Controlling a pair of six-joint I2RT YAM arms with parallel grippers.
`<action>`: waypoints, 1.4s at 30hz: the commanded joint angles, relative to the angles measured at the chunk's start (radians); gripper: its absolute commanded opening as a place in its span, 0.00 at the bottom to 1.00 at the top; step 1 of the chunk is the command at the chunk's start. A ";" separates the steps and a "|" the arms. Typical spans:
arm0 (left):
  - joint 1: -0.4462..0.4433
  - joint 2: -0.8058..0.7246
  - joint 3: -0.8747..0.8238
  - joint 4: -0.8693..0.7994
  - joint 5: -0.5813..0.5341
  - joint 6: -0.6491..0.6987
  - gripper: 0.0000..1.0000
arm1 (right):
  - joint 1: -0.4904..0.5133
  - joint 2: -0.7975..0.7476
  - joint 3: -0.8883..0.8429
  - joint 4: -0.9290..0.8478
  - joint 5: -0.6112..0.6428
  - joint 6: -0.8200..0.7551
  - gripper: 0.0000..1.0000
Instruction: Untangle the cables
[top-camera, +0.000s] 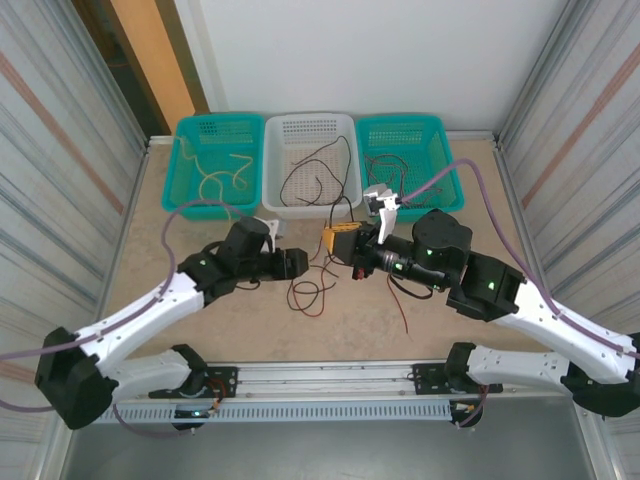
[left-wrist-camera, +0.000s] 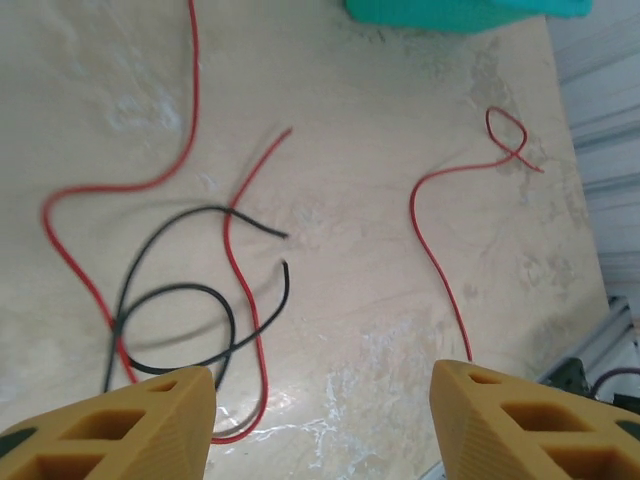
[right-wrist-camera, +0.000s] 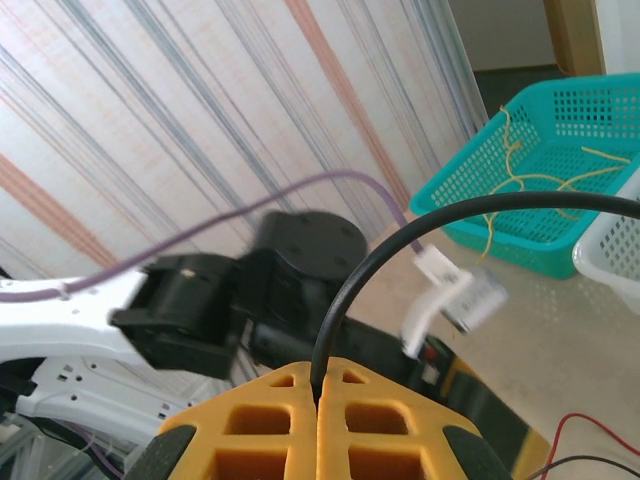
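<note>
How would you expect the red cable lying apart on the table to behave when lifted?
Probably floppy: the red cable lies in loose curves with a small crossed loop. Likely light, since it looks thin. The loop might tighten or snag.

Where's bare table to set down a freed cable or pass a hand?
Free: the table strip between the red-and-black tangle and the near rail; the left corner between the left teal basket and the left arm, bar a lilac hose. Crowded: centre, with the left gripper, the right gripper shut on a black cable, and a loose red cable.
</note>
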 joint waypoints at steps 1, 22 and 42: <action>0.020 -0.097 0.120 -0.177 -0.115 0.144 0.62 | -0.008 -0.031 0.004 -0.022 0.023 -0.014 0.00; -0.065 -0.099 0.171 0.118 0.266 0.242 0.67 | -0.086 -0.035 -0.045 0.099 -0.233 0.093 0.00; -0.101 -0.003 0.157 0.189 0.217 0.246 0.27 | -0.106 0.007 -0.057 0.202 -0.323 0.162 0.00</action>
